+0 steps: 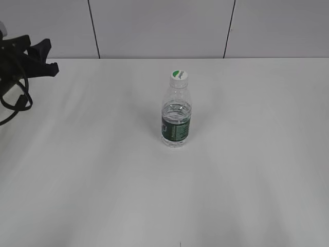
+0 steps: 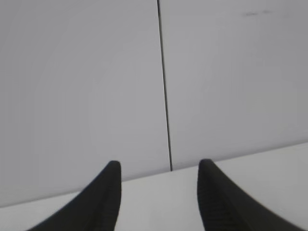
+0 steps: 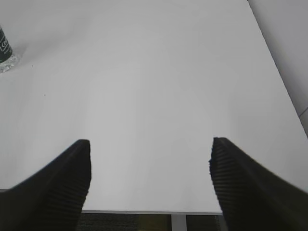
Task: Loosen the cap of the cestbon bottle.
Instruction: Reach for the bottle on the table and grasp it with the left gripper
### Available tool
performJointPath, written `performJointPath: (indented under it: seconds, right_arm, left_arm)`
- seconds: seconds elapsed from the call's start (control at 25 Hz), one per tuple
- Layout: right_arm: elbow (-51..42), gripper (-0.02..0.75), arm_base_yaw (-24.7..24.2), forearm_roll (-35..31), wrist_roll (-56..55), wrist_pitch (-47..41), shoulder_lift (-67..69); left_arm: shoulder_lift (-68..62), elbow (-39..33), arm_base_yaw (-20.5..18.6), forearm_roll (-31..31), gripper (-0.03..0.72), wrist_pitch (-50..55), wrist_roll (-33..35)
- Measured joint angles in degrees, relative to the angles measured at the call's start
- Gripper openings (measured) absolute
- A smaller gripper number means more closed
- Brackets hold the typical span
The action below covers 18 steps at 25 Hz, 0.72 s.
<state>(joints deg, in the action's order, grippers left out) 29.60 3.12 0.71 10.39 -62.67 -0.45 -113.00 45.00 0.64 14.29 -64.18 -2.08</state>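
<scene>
The cestbon bottle (image 1: 176,116) stands upright near the middle of the white table (image 1: 247,170), clear with a dark green label band. Its white and green cap (image 1: 179,76) sits on top. In the right wrist view only the bottle's base (image 3: 5,50) shows at the far left edge. My left gripper (image 1: 43,57) is at the far left of the exterior view, well away from the bottle; in the left wrist view its jaws (image 2: 159,166) are open and empty, facing the wall. My right gripper (image 3: 150,142) is open and empty above the table's right edge, out of the exterior view.
A grey panelled wall (image 1: 154,25) with dark seams rises behind the table. The table's right edge (image 3: 144,211) and a white leg (image 3: 178,222) show under the right gripper. Black cables (image 1: 15,100) hang from the left arm.
</scene>
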Motion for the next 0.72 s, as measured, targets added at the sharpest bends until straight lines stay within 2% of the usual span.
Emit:
performJointPath:
  seconds: [0.48,0.6,0.72]
  right_arm:
    - [0.00,0.585,0.00,0.00,0.00,0.00,0.00]
    - [0.00,0.585,0.00,-0.02,0.00,0.00,0.00]
    - [0.00,0.585,0.00,-0.02,0.00,0.00,0.00]
  left_arm:
    - [-1.25,-7.66,0.00,1.08,0.330,-0.91,0.05]
    - [-3.43,-8.11,-1.39,8.95,0.330,-4.08,2.08]
    - [-5.97,-7.16,-3.33,22.08,0.330,-4.41,0.83]
